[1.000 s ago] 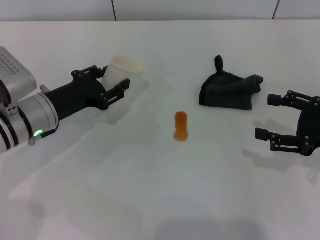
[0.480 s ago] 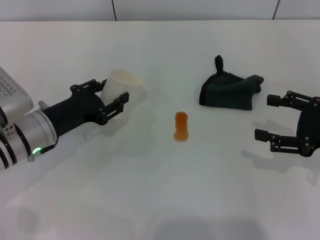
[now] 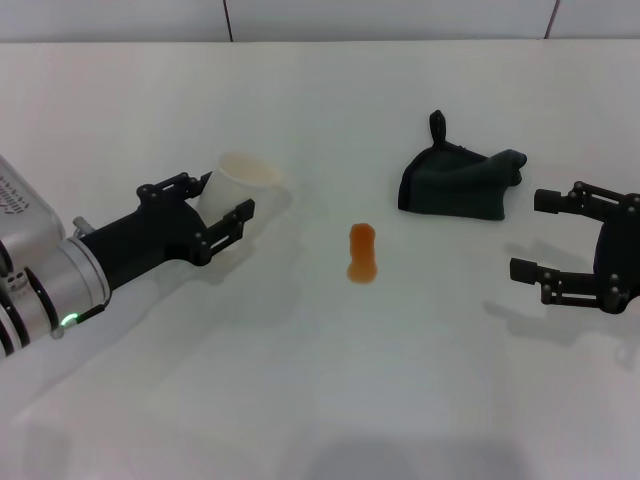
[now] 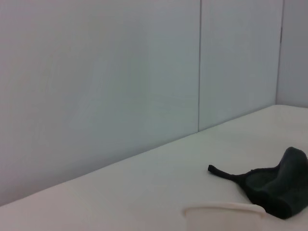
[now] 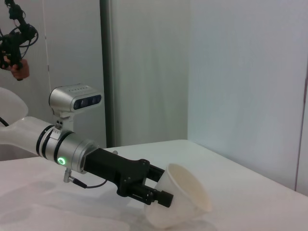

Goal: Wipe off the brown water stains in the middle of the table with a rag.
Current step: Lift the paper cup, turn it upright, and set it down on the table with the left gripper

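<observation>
The brown water stain is a small orange-brown glossy puddle in the middle of the white table. A dark crumpled rag lies behind and to the right of it, and also shows in the left wrist view. My left gripper is shut on a tilted white cup, left of the stain and low over the table. The right wrist view shows this cup and my left gripper. My right gripper is open and empty, just right of the rag.
The cup's rim shows in the left wrist view. A grey panelled wall stands behind the table's far edge. A camera on a stand and a person's hand show far off in the right wrist view.
My left arm has drawn back toward me and lowered, carrying the white cup with it. The right gripper, rag and stain have not moved.
</observation>
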Motion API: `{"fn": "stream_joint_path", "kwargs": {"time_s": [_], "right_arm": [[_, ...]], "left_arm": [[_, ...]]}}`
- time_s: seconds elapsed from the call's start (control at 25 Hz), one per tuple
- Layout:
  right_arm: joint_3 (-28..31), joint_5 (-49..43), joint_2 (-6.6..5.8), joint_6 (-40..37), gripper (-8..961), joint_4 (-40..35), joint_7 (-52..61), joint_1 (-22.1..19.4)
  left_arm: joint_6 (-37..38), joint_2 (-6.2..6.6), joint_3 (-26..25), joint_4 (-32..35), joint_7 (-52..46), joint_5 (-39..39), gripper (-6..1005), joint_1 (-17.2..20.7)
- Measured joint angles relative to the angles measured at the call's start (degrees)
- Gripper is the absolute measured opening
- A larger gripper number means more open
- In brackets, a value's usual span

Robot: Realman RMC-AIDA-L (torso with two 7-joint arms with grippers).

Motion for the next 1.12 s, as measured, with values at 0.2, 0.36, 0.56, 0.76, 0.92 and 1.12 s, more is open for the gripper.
{"fn": "stream_joint_path", "kwargs": {"time_s": [0.2,0.36,0.56,0.76,0.92,1.12], "right_arm": [[0.00,0.12,-0.01,-0.03,841,-0.04,0.00,0.06],[0.06,0.15,-0.01,-0.03,841,-0.11,0.00,0.09],[0.15,0.17,-0.01,-0.03,841,-0.12,0.00,0.17],[0.20,0.14,-0.01,-0.11,841,-0.42,0.00,0.24],[0.37,0.15,-0.01,-0.57,841,-0.78,0.00,0.27],[0.45,0.24,-0.01,-0.76,841,-0.80,0.00,0.27]], "left_arm": [[0.03,0.03,-0.01,0.01,0.21,-0.04,580,0.38],[0.03,0.00,-0.01,0.00,1.03,-0.07,581,0.91],[1.34,-0.04,0.01,0.00,1.48,0.02,581,1.87],[4.07,-0.02,0.01,0.00,2.84,-1.20,581,3.11],[4.92,-0.01,0.00,0.00,2.99,-2.25,582,3.80],[4.62,-0.06,0.00,-0.03,3.00,-2.77,646,4.25]]}}
